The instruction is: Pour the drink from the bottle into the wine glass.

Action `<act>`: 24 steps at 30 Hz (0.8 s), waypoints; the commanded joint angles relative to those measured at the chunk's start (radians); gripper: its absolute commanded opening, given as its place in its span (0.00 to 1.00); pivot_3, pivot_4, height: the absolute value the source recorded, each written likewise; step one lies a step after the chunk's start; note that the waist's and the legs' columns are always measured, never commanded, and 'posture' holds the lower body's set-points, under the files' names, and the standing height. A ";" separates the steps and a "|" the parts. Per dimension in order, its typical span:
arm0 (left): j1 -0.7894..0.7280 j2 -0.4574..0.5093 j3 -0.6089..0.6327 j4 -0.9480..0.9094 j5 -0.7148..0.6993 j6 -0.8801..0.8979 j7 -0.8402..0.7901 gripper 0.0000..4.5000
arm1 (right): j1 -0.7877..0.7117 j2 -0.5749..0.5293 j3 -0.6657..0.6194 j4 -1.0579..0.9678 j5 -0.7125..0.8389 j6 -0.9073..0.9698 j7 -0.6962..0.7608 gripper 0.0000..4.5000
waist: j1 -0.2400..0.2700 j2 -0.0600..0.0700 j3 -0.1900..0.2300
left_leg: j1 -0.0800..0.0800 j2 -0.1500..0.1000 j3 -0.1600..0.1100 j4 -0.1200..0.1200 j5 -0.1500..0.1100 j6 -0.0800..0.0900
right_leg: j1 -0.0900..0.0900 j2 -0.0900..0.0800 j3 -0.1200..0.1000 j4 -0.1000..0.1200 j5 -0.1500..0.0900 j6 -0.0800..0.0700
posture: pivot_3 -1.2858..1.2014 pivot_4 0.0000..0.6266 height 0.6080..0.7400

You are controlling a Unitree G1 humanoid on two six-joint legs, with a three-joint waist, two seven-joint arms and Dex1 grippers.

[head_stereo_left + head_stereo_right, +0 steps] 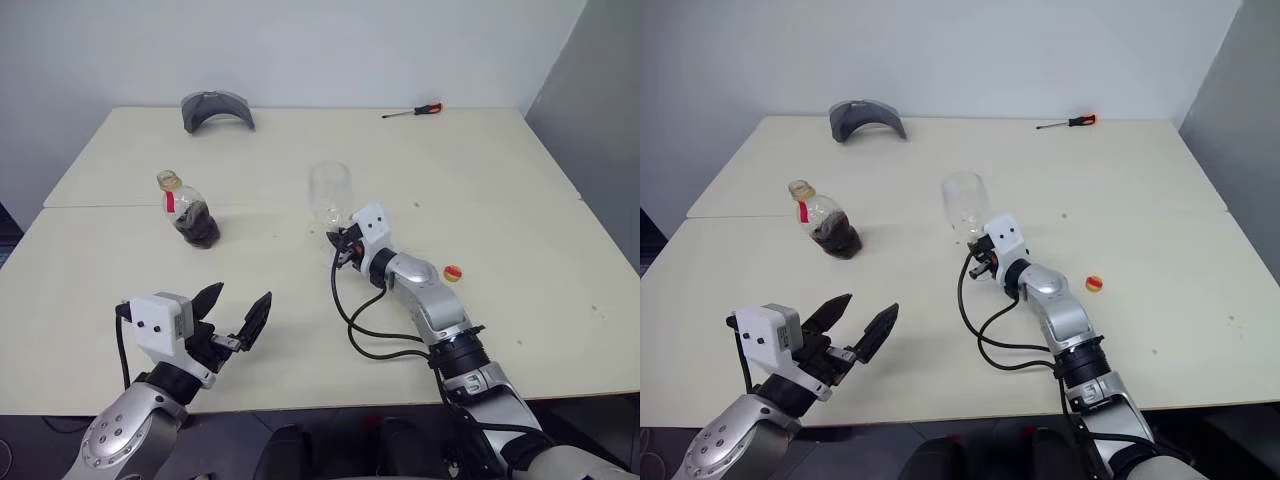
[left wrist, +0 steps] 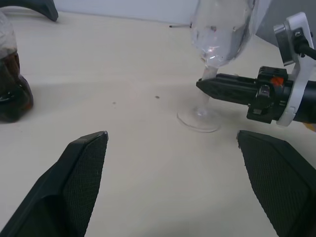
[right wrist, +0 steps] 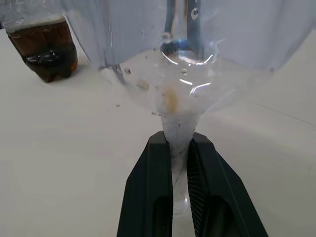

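Bottle: upright on table, cap off, dark drink low inside; ahead of left gripper, whose jaws gape wide, empty. Left arm nearer. Wine glass: upright, well right of bottle, stem pinched by right gripper. Yellow cap beside right arm.

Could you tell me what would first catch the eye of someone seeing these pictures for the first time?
Most striking is the right gripper, shut on the thin stem of the empty wine glass near the middle of the table. To its left stands the bottle, uncapped, with dark drink in its lower part, while the left gripper hangs open near the table's front edge.
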 commanded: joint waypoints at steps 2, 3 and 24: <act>0.001 0.002 0.020 -0.001 0.013 -0.047 -0.031 1.00 | -0.089 0.048 -0.019 0.150 -0.019 -0.137 -0.050 0.03 | -0.001 0.000 0.000 | 0.000 0.000 0.000 0.000 0.000 0.000 | 0.000 0.000 0.000 0.000 0.000 0.000 | 0.52 0.24 1.00; 0.001 0.003 0.023 0.004 0.016 -0.051 -0.035 1.00 | -0.112 0.058 -0.025 0.184 -0.019 -0.167 -0.062 0.03 | -0.001 0.000 0.000 | 0.000 0.000 0.000 -0.001 0.000 0.000 | 0.000 0.000 0.000 0.000 0.000 0.000 | 0.52 0.24 1.00; 0.015 -0.026 0.005 0.049 0.052 -0.094 -0.067 1.00 | -0.239 0.137 -0.086 0.487 -0.016 -0.357 -0.126 0.03 | -0.002 0.001 0.001 | -0.001 0.001 0.001 -0.001 0.000 0.000 | -0.001 0.000 0.000 -0.001 0.000 0.000 | 0.52 0.24 1.00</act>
